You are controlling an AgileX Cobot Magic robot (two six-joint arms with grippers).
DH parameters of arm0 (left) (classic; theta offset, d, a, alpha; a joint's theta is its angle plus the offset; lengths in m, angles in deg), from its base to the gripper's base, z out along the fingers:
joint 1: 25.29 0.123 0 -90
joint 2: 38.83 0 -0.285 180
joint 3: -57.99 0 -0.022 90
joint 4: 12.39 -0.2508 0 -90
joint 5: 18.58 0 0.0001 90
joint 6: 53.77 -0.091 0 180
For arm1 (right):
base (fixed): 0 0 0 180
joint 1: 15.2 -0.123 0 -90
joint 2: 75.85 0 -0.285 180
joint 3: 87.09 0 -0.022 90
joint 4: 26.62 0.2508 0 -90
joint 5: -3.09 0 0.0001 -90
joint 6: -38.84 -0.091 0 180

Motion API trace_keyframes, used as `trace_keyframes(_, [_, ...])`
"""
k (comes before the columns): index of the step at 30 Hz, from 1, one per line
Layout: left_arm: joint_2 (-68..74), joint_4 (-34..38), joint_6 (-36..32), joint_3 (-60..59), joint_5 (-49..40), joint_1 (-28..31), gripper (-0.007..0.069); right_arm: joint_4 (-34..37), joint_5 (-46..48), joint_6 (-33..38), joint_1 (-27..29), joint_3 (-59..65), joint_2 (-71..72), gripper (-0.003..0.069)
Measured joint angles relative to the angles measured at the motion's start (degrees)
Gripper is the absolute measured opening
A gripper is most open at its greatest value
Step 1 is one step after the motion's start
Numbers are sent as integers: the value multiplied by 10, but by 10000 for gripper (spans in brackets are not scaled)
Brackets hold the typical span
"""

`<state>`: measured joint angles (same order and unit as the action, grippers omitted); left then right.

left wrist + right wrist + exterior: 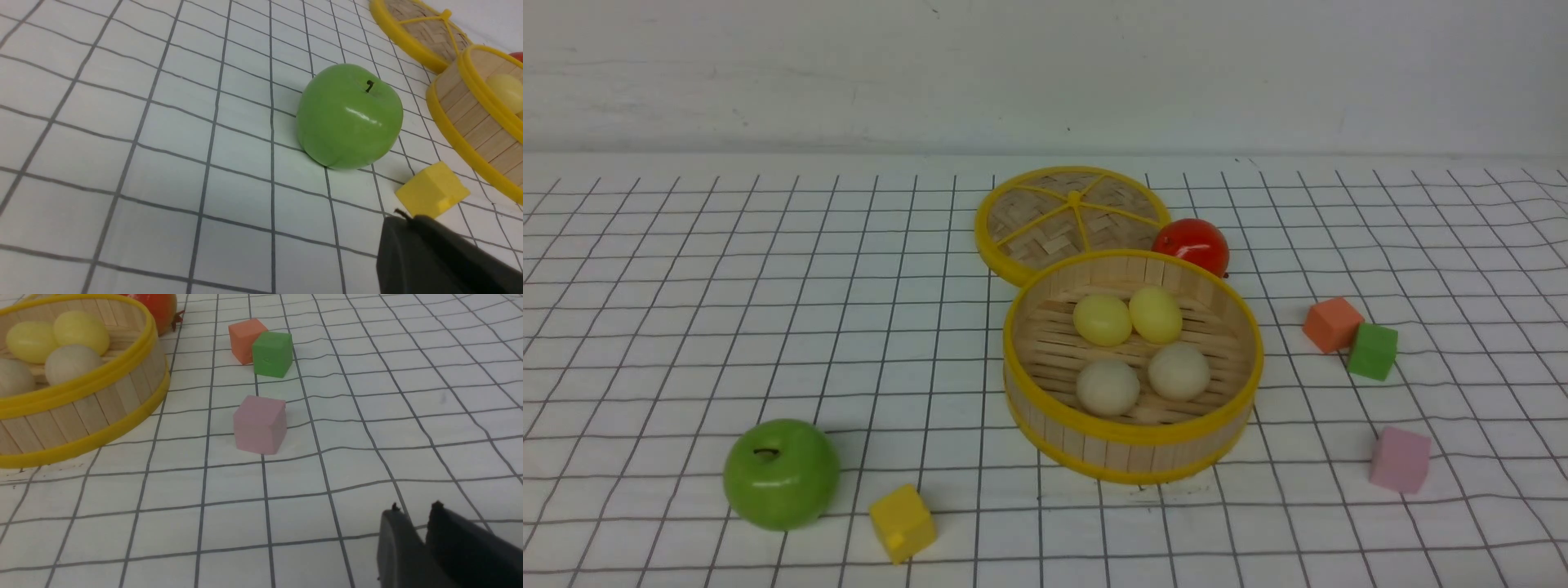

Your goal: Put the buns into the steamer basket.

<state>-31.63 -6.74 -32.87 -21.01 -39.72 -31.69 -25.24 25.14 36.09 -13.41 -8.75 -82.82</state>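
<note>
White gridded cloth covers the table (686,269). Right of frame centre, the steamer basket (1131,445) holds four buns (1127,318), far from both grippers. The right gripper (414,508), lower right in its wrist view, has jaws nearly together, empty. The left gripper's (402,218) jaws are shut, empty.

The steamer basket (81,396) is cut off by the right wrist picture's edge. The red fruit (1191,245) hides partly behind it.
</note>
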Motion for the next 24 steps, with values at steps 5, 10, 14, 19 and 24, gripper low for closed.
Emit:
trace_keyframes(5, [0, 0, 0, 0, 0, 0, 1, 0, 0, 0, 0, 0, 0, 118])
trace_keyframes(10, [0, 0, 0, 0, 0, 0, 6, 0, 0, 0, 0, 0, 0, 120])
trace_keyframes(14, [0, 0, 0, 0, 0, 0, 11, 0, 0, 0, 0, 0, 0, 122])
trace_keyframes(19, [0, -1, 0, 0, 0, 0, 17, 0, 0, 0, 0, 0, 0, 127])
trace_keyframes(24, [0, -1, 0, 0, 0, 0, 17, 0, 0, 0, 0, 0, 0, 134])
